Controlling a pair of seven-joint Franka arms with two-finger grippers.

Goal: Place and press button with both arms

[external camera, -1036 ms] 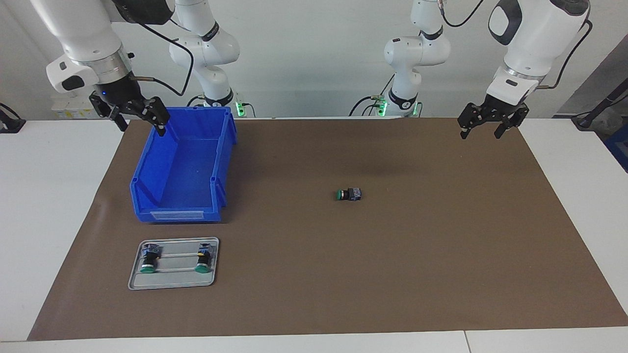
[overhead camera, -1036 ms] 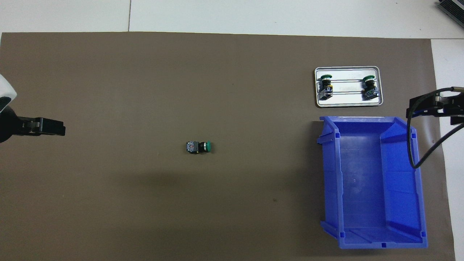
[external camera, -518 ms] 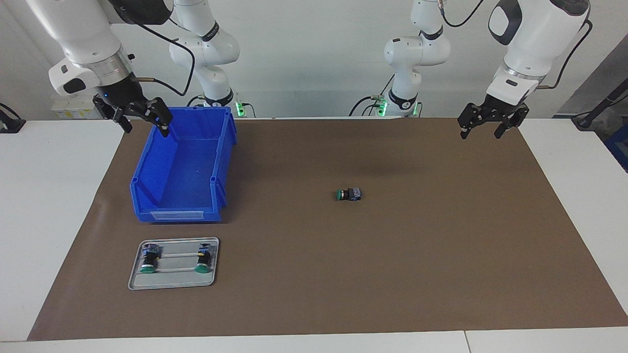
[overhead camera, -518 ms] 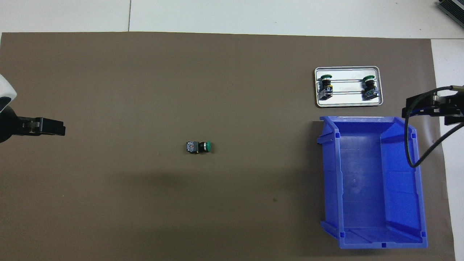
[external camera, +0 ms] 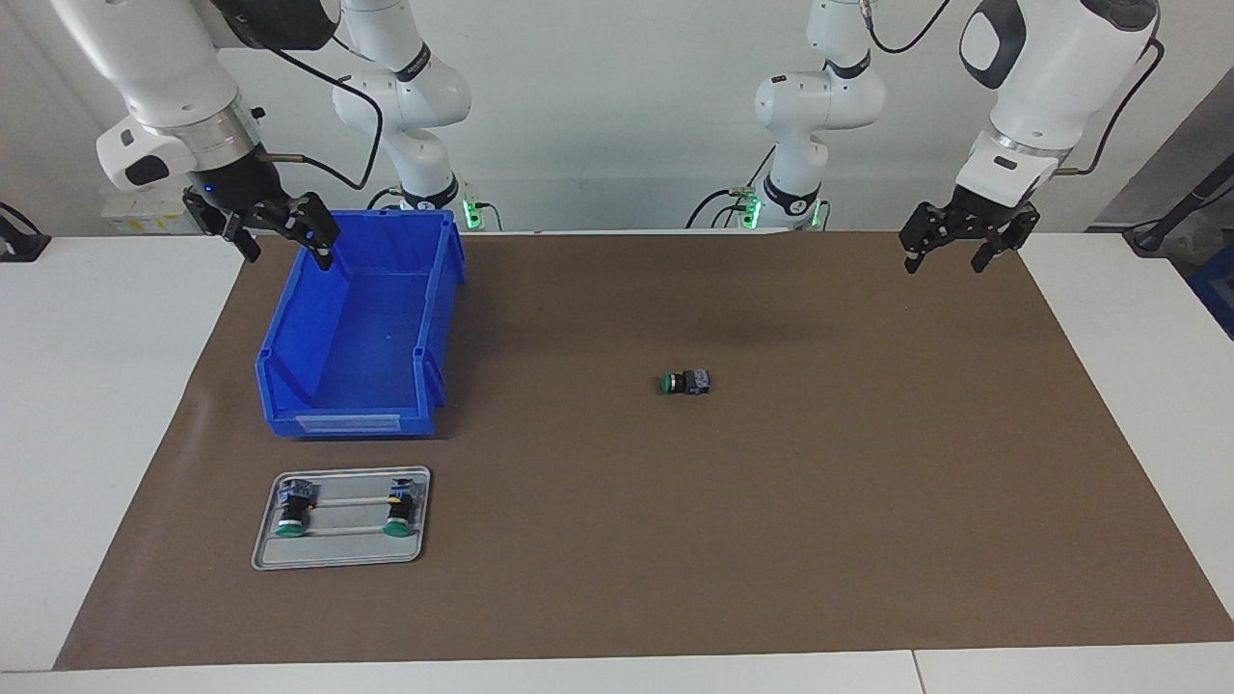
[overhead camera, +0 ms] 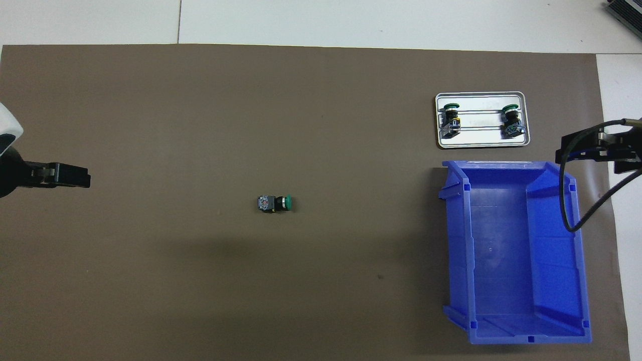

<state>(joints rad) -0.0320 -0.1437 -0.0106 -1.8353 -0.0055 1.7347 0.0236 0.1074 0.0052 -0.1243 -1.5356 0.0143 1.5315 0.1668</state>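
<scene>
1. The left gripper (external camera: 948,249) hangs over the mat at the left arm's end, fingers apart and empty. The right gripper (external camera: 280,234) hangs over the bin's (external camera: 357,337) end farthest from the robots, also spread and empty.
2. The button (external camera: 686,383) lies on its side mid-mat, nearer the robots than both grippers, touching neither.
3. Its long axis runs along the table, green cap toward the right arm's end, base toward the left's.
4. I judge the left gripper the nearer, so that reach looks shorter.
5. Farthest, a tray (external camera: 339,554) holds two more buttons.
</scene>
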